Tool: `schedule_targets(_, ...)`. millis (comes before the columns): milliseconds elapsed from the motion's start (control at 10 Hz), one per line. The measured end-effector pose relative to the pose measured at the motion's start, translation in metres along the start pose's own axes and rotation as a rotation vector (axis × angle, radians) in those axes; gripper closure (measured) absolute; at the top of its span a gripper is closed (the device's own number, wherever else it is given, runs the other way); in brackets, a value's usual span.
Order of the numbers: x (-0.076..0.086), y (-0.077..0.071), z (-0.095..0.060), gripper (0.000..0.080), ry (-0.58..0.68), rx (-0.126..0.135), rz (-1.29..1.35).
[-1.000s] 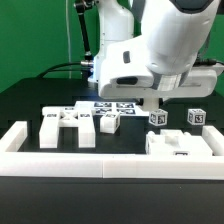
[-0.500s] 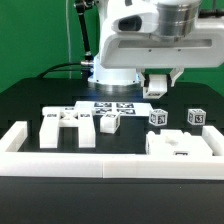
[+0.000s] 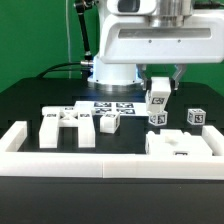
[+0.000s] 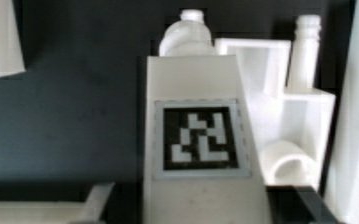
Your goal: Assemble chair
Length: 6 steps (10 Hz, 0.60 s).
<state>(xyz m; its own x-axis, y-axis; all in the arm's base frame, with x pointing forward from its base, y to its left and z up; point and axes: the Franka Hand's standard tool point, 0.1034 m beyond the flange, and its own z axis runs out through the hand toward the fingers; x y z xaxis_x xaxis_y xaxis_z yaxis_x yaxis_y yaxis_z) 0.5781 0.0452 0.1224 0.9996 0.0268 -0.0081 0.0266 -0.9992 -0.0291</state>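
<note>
My gripper [image 3: 159, 84] is shut on a white chair leg [image 3: 158, 98] with a black-and-white tag and holds it upright above the table. In the wrist view the leg [image 4: 201, 120] runs away from my gripper [image 4: 202, 200], tag facing the camera, a rounded peg at its far end. Behind it a tagged white block [image 3: 157, 119] stands on the table; I cannot tell whether they touch. A second tagged block [image 3: 197, 117] stands further to the exterior view's right. A white slab [image 3: 180, 146] lies in front of them. It also shows in the wrist view [image 4: 309, 100], beside the leg.
More white chair parts [image 3: 64, 128] and a small tagged block [image 3: 110, 122] lie at the exterior view's left. The marker board [image 3: 112, 107] lies behind them. A long white border rail [image 3: 100, 163] runs along the front, with raised ends at both sides.
The hand has risen in the exterior view. The tagged leg, partly hidden before, now shows more clearly between the fingers. The parts on the table have not moved.
</note>
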Motion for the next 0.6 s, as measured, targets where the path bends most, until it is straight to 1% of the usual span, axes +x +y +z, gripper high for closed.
schedule_targets(200, 0.017, -0.012, -0.015, 0.0509, 0.115, 0.004, -0.009)
schedule_targets(300, 0.023, -0.013, -0.019, 0.0509, 0.214, 0.003, -0.013)
schedule_targets(500, 0.022, -0.011, -0.015, 0.0509, 0.351, 0.000, -0.014)
schedule_targets(600, 0.023, -0.012, -0.015, 0.0509, 0.397, 0.001, -0.013)
